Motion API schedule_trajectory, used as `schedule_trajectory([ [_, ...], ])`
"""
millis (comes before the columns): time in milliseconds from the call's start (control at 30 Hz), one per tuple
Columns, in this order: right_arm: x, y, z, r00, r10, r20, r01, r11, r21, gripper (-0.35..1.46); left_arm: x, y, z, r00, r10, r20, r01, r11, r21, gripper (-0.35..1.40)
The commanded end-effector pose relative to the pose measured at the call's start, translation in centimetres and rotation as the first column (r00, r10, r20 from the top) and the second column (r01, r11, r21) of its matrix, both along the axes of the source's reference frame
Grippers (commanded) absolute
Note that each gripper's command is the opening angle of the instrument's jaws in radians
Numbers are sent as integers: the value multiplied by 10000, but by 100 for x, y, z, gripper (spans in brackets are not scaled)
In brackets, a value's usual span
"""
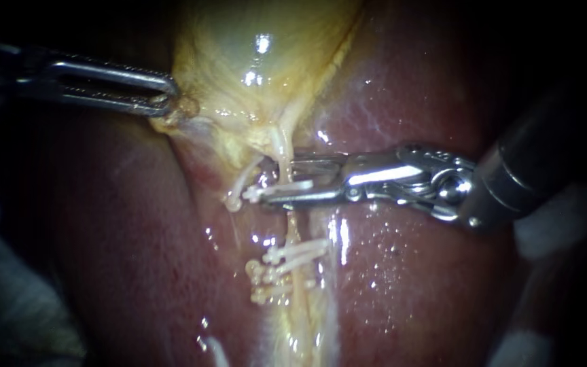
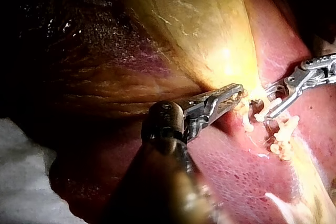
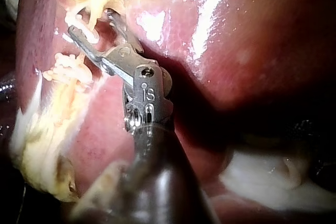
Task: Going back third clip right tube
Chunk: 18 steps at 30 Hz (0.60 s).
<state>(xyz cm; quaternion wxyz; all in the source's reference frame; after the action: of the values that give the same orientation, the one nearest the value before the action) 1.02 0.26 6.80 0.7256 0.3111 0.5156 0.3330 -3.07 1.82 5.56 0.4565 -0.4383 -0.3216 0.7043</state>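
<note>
White plastic, the clip point(image 1: 287, 188) sits crosswise on the right tube point(image 1: 282, 143). Its long axis lies level, side to side, while the tube runs down from the gallbladder point(image 1: 253, 68) over the liver point(image 1: 409, 285). The right instrument point(image 1: 274, 180) has its jaws parted, one above the clip and one below, straddling the tube. The other clips point(image 1: 293, 255) cross the tube lower down. The left instrument point(image 1: 168, 95) is clamped on the gallbladder's edge.

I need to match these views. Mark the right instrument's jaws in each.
Endoscope: right instrument at centre, jaws open astride the tube, a clip between them.
Left wrist: right instrument ahead of the left instrument, which grips the gallbladder.
Right wrist: right instrument ahead of its shaft, jaws astride the tube.
Shared landmark: clip cluster on the tube beside the jaws.
</note>
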Motion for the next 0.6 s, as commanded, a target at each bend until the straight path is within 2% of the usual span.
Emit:
schedule_trajectory([
  [33, -3, 1, -1, 10000, -41, -19, 41, 9999, -155, 49, 0, 0, 0, 10000, -3, -4, 3, 10000, -3, -35],
  [100, -7, 0, -3, 9997, -230, -89, 224, 9976, -649, 50, 0, 0, 0, 10000, -3, -4, 3, 10000, -3, -35],
  [200, -17, -4, -13, 9978, -636, -186, 598, 9849, -1627, 50, 1, 0, 0, 10000, 1, -2, -1, 10000, -3, -35],
  [300, -32, -7, -28, 9926, -1207, -97, 1137, 9570, -2668, 50, 2, -1, 0, 10000, 5, 1, -5, 10000, -3, -35],
  [333, -38, -8, -36, 9888, -1489, 70, 1440, 9428, -3006, 50, 2, 0, 0, 10000, 5, 1, -5, 10000, -2, -35],
  [400, -47, -8, -47, 9823, -1847, 300, 1839, 9237, -3361, 50, 2, 0, 0, 10000, 6, 1, -6, 10000, -2, -35],
  [467, -58, -9, -59, 9730, -2258, 487, 2272, 8969, -3795, 50, 2, 0, 0, 10000, 6, 2, -6, 10000, -2, -35],
  [600, -75, -12, -81, 9679, -2449, 565, 2445, 8656, -4370, 50, 2, 0, 0, 10000, 6, 2, -6, 10000, -2, -35],
])
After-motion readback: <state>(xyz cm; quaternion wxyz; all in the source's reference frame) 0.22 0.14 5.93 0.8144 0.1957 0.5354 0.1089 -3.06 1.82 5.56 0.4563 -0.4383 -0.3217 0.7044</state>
